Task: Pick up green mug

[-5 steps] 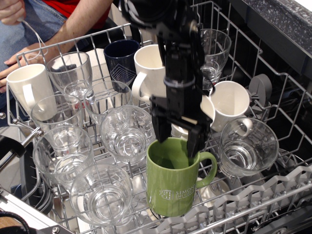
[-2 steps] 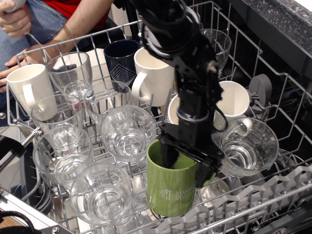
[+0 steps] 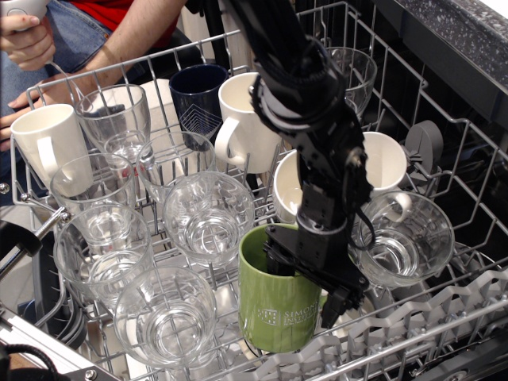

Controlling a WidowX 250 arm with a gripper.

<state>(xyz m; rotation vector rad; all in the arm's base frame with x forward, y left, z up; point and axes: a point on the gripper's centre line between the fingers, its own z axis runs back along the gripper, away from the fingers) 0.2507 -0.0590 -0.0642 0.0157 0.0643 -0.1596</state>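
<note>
The green mug [image 3: 274, 313] stands upright at the front of the dishwasher rack [image 3: 413, 317], with white logo text on its side. My black gripper [image 3: 308, 279] has come down over the mug's right rim. One finger [image 3: 278, 258] is inside the mug and the other [image 3: 337, 302] is outside on its right. The jaws still stand apart around the wall. The arm hides the mug's handle.
Several clear glasses [image 3: 208, 218] crowd the rack to the mug's left, and one [image 3: 394, 246] stands to its right. White mugs [image 3: 246, 119] and a dark navy mug [image 3: 197, 95] stand behind. A person's hands [image 3: 32, 40] are at the top left.
The gripper has dropped and shifted right, from hovering above the mug to straddling its right rim and covering the handle. The mug has not moved.
</note>
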